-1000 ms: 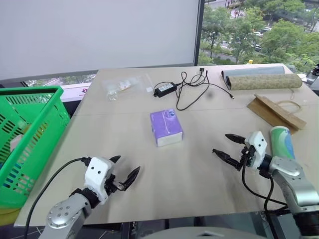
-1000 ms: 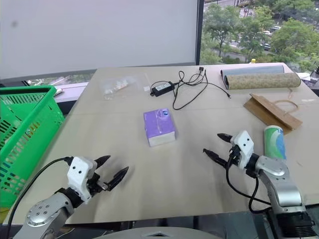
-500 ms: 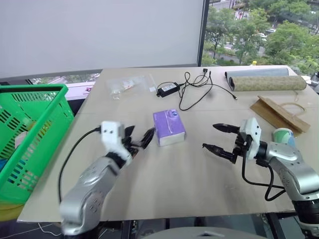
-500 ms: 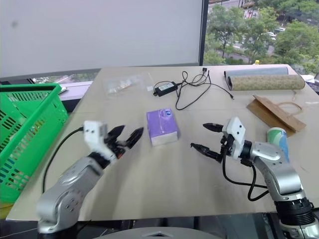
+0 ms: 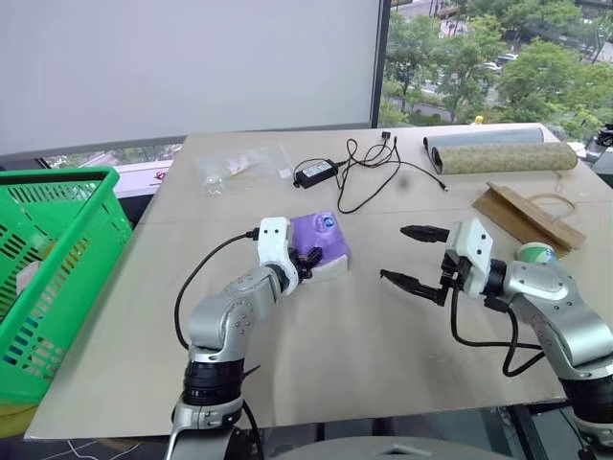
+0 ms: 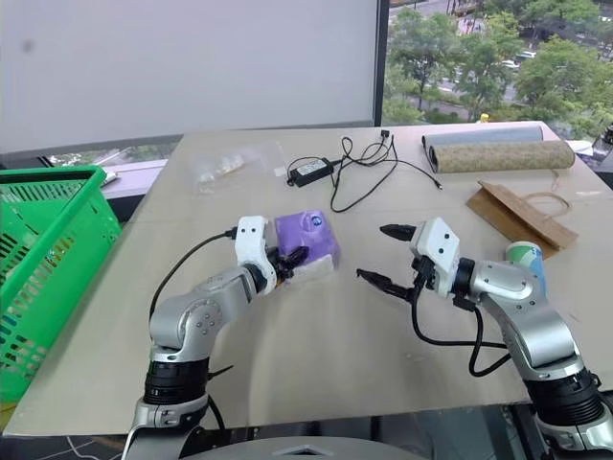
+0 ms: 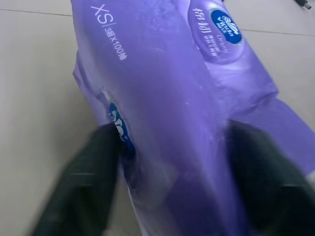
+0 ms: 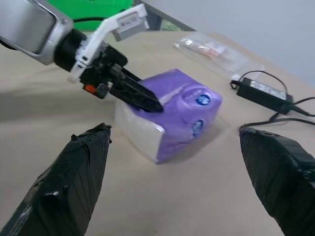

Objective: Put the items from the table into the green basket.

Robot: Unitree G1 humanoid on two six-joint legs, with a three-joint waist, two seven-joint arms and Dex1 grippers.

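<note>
Your left gripper (image 5: pixel 308 261) reached across the worktop (image 5: pixel 335 335), fingers squeezing the purple tissue pack (image 5: pixel 324 240) mid-worktop. Right gripper (image 5: pixel 414 257) hovered nearby, fingers spread wide. The green basket (image 5: pixel 57 259) sat off the left edge; couldn't make out its contents.

We count one purple tissue pack (image 5: pixel 324 240), one green-and-white can (image 5: pixel 536 254) and one green basket (image 5: pixel 57 249). We also count one power adapter (image 5: pixel 314 173), two rolled mats (image 5: pixel 503 150), one paper bag (image 5: pixel 527 213) and one clear plastic bag (image 5: pixel 235 165).
</note>
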